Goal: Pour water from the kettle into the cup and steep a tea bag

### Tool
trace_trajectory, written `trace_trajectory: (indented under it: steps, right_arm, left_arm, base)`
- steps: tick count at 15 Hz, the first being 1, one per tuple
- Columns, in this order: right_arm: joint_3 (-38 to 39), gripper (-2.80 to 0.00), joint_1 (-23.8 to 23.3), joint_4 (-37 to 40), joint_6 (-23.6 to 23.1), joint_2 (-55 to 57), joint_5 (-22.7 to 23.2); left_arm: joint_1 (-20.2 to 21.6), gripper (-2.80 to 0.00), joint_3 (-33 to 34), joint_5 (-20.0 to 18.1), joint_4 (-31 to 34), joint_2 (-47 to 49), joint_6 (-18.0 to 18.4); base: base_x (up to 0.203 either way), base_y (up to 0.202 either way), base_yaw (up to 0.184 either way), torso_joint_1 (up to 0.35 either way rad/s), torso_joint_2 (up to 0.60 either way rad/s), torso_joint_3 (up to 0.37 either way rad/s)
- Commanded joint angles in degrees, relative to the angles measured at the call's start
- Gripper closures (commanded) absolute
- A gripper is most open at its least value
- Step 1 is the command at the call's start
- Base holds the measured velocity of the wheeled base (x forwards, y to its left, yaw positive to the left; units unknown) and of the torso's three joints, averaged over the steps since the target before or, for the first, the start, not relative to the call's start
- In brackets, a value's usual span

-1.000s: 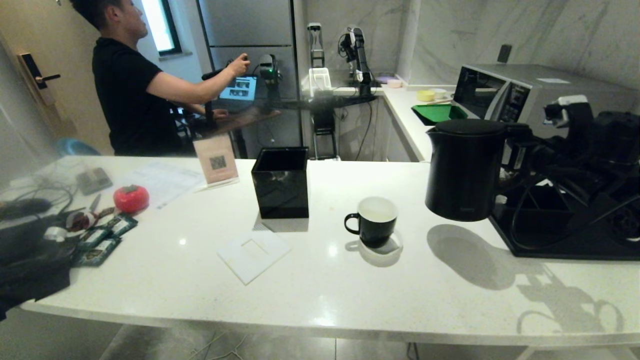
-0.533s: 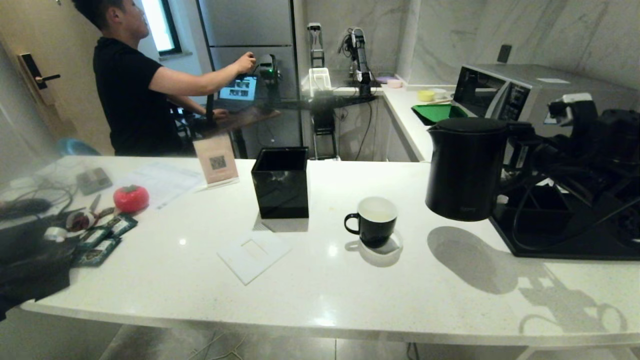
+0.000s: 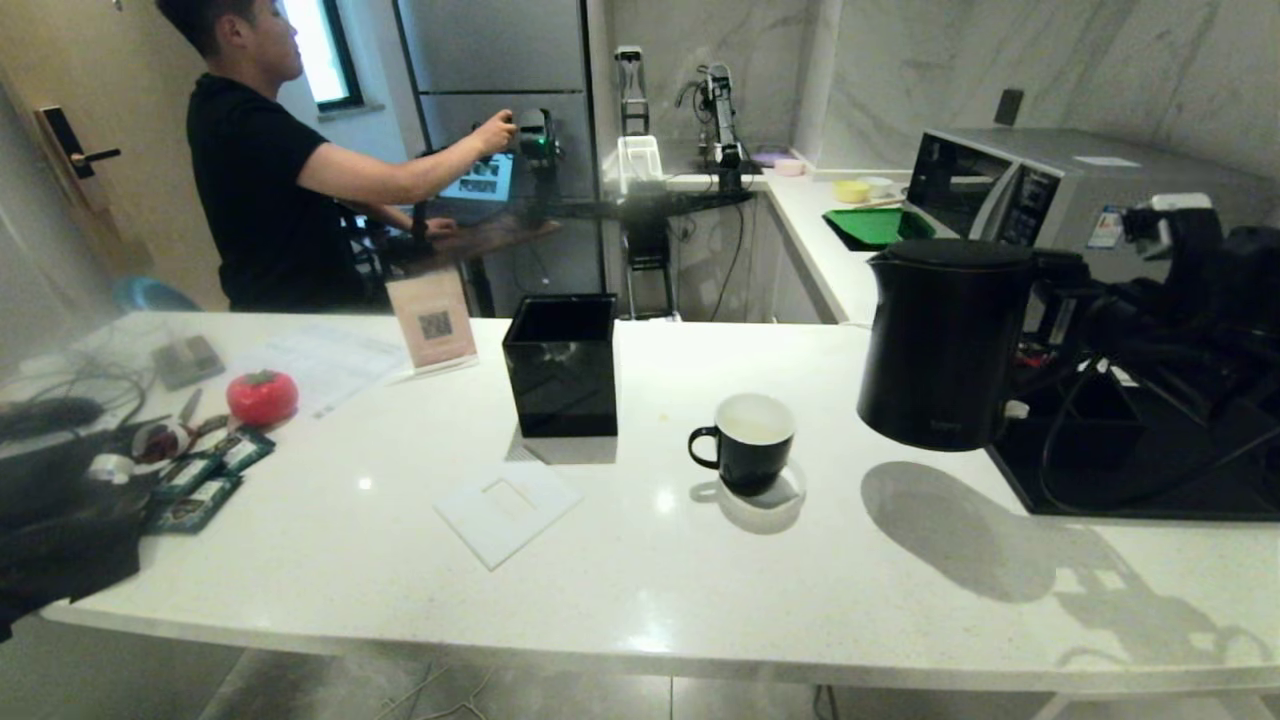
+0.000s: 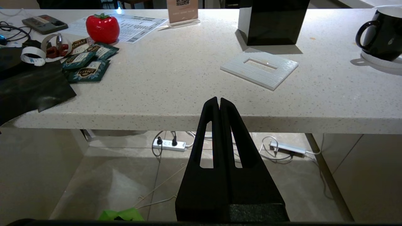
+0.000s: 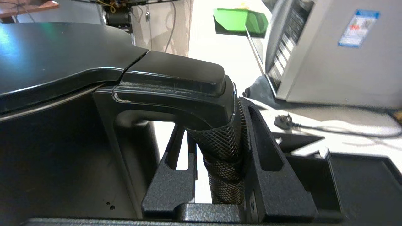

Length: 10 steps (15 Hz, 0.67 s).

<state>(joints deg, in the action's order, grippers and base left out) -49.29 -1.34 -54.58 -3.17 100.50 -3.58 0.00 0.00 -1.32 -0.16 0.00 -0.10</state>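
Kettle [image 3: 945, 345] shifted rightward, right end effector [image 5: 220, 157] gripping handle.

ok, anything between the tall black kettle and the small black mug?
Nothing. In the head view, only bare white counter separates the tall matte black kettle from the small glossy black mug.

We read "CHALI" on the dark green sachets [image 4: 85, 61] lying on the tabletop [image 4: 176, 78], a QR code we can see on the pink card stand [image 3: 433, 322], other print on the paper sheet [image 4: 138, 25] too small to read
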Motion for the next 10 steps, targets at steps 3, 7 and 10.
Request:
trace_trajectory:
  steps: [3,7,10]
  right_arm:
    - [2.05,0.00,-0.16,-0.53,0.71,-1.93,-0.02]
    - [3.45,0.00,-0.16,-0.66,0.71,-2.81,-0.02]
    - [5.15,0.00,-0.15,-0.59,0.71,-4.52,-0.02]
  left_arm:
    - [0.00,0.00,0.00,0.00,-0.02,0.00,-0.07]
    - [0.00,0.00,0.00,0.00,-0.02,0.00,0.01]
    - [0.00,0.00,0.00,0.00,-0.02,0.00,-0.08]
  base:
    - [0.000,0.000,0.000,0.000,0.00,0.000]
    - [0.000,0.000,0.000,0.000,0.00,0.000]
    - [0.000,0.000,0.000,0.000,0.00,0.000]
